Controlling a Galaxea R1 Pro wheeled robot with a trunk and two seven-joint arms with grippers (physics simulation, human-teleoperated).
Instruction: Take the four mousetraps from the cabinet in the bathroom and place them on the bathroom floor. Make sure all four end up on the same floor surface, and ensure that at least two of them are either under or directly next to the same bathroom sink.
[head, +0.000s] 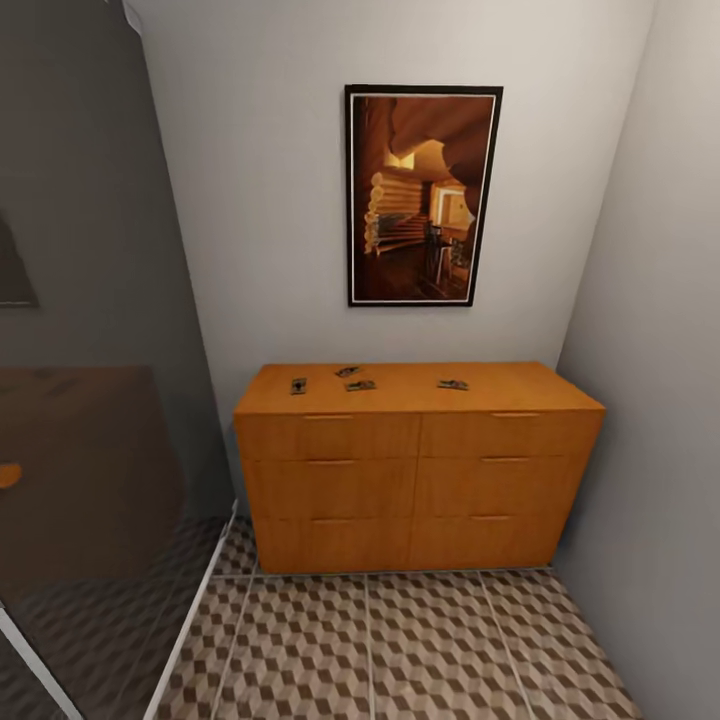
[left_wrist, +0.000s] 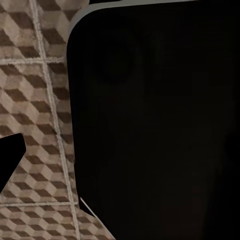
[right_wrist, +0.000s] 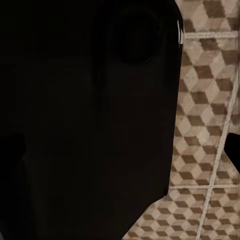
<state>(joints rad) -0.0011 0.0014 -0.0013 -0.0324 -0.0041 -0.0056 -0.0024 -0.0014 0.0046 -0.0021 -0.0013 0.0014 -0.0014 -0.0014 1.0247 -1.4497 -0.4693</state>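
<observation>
Left wrist view: a large dark body blocks most of my sight, cube-patterned bathroom floor beside it; I cannot tell whether the left jaws are apart or together. Right wrist view gives me the same, dark bulk over tile, jaw state unreadable. Head view: the cabinet stands against the far wall under a framed picture. Four mousetraps lie on its top: one near the left edge, two left of centre, one right of centre.
</observation>
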